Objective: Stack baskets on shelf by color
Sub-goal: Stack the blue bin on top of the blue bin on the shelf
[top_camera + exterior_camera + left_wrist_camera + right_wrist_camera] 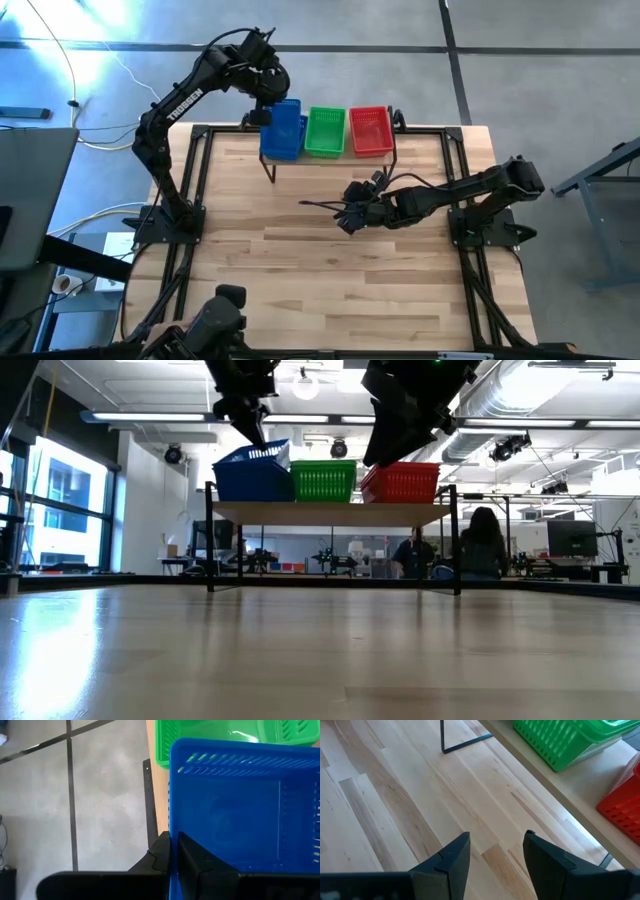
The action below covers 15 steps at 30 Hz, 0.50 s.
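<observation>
On the shelf (330,513) at the table's far side stand a blue basket (283,128), a green basket (325,131) and a red basket (370,131), left to right. The blue basket (250,475) is tilted and seems to sit in a second blue one beneath it. My left gripper (268,112) comes down from above at its far left end and is shut on its wall. My right gripper (343,215) hovers open over the middle of the table, in front of the shelf, with only bare wood between its fingers (497,855). My left gripper (171,852) pinches the blue basket's far wall (170,820) at its rim. One finger (195,857) is inside the basket and one (159,854) outside. The fingers slant down from above and from the far left. The basket sits tilted, its lower part on the stack on the shelf.
Black frame rails (200,180) run along the table's left and right sides by the arm bases. The shelf's thin black legs (465,742) stand on the tabletop. Open wood (330,280) lies toward the near edge. People sit in the room behind (480,545).
</observation>
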{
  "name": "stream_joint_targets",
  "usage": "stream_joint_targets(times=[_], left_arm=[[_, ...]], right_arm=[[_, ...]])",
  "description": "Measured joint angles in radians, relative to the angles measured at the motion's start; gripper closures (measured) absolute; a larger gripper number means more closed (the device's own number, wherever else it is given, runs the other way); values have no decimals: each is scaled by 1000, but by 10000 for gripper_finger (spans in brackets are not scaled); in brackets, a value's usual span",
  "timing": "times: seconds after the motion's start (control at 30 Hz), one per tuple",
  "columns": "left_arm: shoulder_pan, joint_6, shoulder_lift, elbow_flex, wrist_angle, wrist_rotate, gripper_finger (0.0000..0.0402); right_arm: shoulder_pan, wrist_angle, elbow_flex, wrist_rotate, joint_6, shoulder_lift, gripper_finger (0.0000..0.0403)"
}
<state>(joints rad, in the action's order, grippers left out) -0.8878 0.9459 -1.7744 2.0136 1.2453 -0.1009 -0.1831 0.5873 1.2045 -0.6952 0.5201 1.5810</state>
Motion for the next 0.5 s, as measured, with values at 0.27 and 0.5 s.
stream_joint_targets(times=[0.27, 0.5], left_arm=[[6, 0, 0, 0, -8, 18, 390], [13, 7, 0, 0, -15, 26, 382]], right_arm=[[0, 0, 0, 14, 0, 0, 236], [0, 0, 0, 14, -1, 0, 236]])
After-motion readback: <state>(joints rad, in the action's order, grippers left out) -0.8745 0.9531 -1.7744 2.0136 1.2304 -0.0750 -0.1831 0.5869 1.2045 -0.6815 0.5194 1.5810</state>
